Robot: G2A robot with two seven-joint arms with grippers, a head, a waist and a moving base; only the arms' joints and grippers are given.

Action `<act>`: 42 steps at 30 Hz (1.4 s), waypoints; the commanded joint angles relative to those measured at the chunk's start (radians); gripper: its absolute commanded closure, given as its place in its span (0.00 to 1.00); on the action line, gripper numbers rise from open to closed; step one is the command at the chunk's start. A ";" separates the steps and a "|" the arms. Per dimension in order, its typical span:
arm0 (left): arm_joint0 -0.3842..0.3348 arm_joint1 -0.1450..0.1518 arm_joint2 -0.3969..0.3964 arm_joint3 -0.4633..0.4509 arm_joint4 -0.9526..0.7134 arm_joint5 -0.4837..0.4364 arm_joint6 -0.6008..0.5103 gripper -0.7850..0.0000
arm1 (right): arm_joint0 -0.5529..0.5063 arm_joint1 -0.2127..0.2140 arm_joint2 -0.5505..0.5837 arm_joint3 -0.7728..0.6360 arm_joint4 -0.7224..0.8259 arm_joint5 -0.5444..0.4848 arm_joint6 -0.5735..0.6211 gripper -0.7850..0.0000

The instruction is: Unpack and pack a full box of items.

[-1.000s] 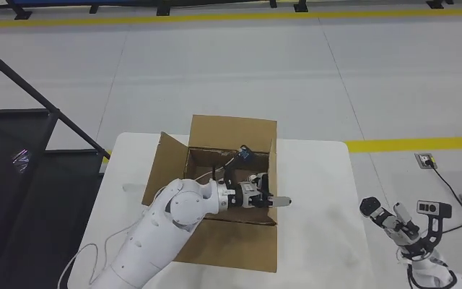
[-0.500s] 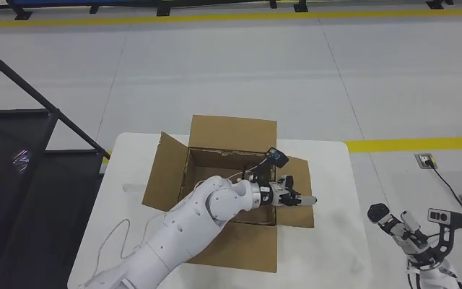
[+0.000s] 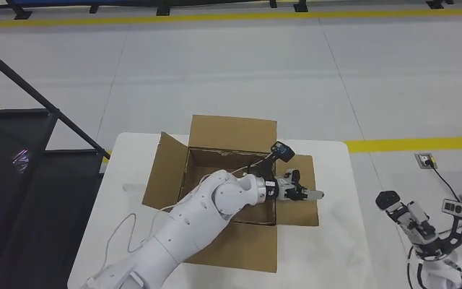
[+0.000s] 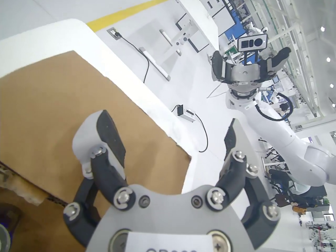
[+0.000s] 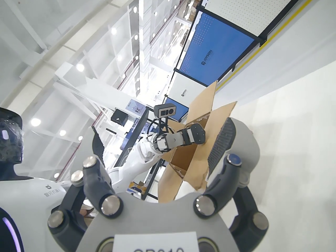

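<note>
- A black-framed stand (image 3: 32,155) hung with dark cloth is on the floor at the far left, apart from the table.
- The white table (image 3: 126,155) carries the cardboard box (image 3: 232,134) about mid-table. The box is open at the top with all four flaps spread outward.
- The left arm (image 3: 206,213) comes in from the near left and lies across the box opening. It hides much of the inside, so the contents cannot be made out.
- The right flap (image 3: 297,215) is folded outward from the box's rim, above the table.
- The left gripper (image 3: 307,193) is over that flap, past the box's right wall. Its fingers are spread apart with nothing between them. Whether it touches the cardboard cannot be told.
- On the floor beyond the table's right edge are a yellow line (image 3: 404,144) and a floor socket (image 3: 424,160) with a cable plugged in. A power adapter (image 4: 187,112) lies there too.
- The right gripper (image 3: 419,208) is off the table at the near right, well apart from the box. Its fingers are wide apart and empty, and it faces back toward the box.
</note>
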 commanded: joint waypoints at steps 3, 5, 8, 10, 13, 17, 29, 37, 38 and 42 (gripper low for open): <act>0.067 0.062 -0.137 -0.182 0.043 0.016 -0.029 0.00 | 0.048 0.013 0.010 -0.071 -0.101 0.041 -0.005 0.00; 0.132 0.100 -0.231 -0.311 0.077 0.031 -0.053 0.00 | 0.080 0.019 -0.002 -0.103 -0.156 0.081 -0.008 0.00; 0.274 0.158 -0.409 -0.543 0.101 0.045 -0.116 0.00 | 0.142 0.027 -0.042 -0.156 -0.236 0.132 0.011 0.00; 0.381 0.192 -0.546 -0.694 0.118 0.059 -0.157 0.00 | 0.188 0.032 -0.076 -0.192 -0.303 0.168 0.022 0.00; 0.531 0.229 -0.745 -0.878 0.092 0.061 -0.208 0.00 | 0.262 0.037 -0.161 -0.257 -0.418 0.235 0.047 0.00; 0.682 0.259 -0.972 -1.009 0.025 0.047 -0.235 0.00 | 0.395 0.037 -0.332 -0.298 -0.591 0.353 0.082 0.00; 0.943 0.301 -1.421 -0.933 -0.185 -0.098 -0.240 0.00 | 0.762 -0.023 -0.850 -0.088 -0.818 0.500 0.167 0.00; 1.010 0.313 -1.469 -0.835 -0.196 -0.188 -0.205 0.00 | 0.762 -0.023 -0.850 -0.088 -0.818 0.500 0.167 0.00; 1.012 0.313 -1.461 -0.823 -0.186 -0.197 -0.193 0.00 | 0.755 -0.024 -0.867 -0.099 -0.838 0.487 0.165 0.00; 1.008 0.314 -1.447 -0.791 -0.145 -0.197 -0.151 0.00 | 0.801 -0.040 -1.009 -0.131 -1.116 0.549 0.163 0.00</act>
